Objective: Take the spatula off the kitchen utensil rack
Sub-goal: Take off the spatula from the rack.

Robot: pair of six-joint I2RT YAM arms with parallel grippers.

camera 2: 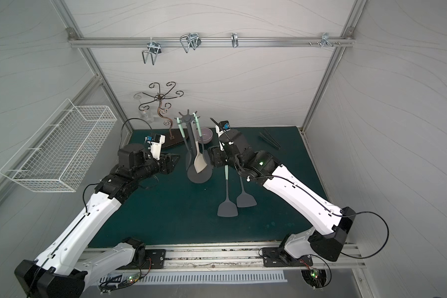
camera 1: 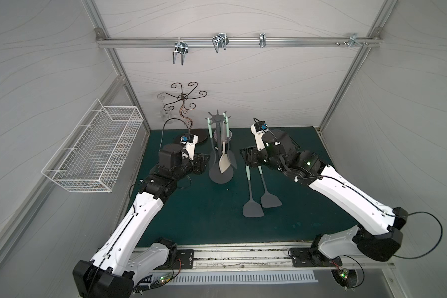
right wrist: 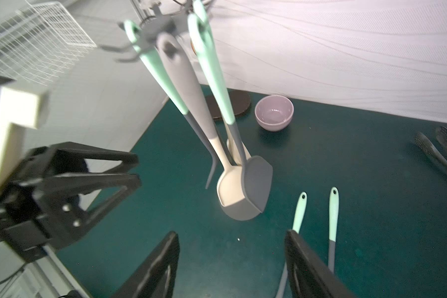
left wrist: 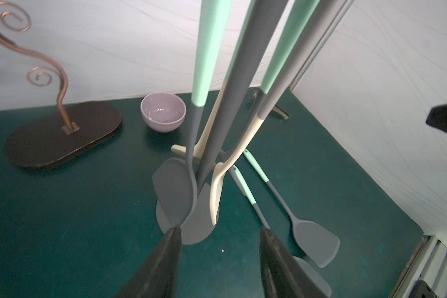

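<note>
1. Hanging close together on the kitchen utensil rack [camera 1: 223, 178], at the middle of the green mat [camera 1: 191, 219], are several utensils. A cream-bladed spatula [camera 1: 224, 162] faces the front, with grey-bladed ones just beside it on either side. Two more spatulas [camera 1: 253, 206] lie flat on the mat near the right arm
2. The left gripper [camera 1: 204, 162] stands just beside the rack on its left, jaws roughly half parted and holding nothing. The right gripper [camera 1: 244, 156] waits on the opposite side, jaws also apart and empty
3. Closing on two handles at once is the likeliest slip. The handles bunch against the pole, so the jaws could trap a neighbour along with the one intended
4. Tipping the rack is the next danger. Its pole is thin and its base looks light, and neither gripper steadies it. A sideways pull, rather than a lift that clears the handle's loop over its peg, would probably drag the whole stand over
5. A freed blade could swing into the other utensils and knock one off its peg
6. With both grippers so near the rack from opposite sides, they could strike each other. A toppled rack might also hit the lilac bowl [camera 2: 205, 134] standing behind it
</note>
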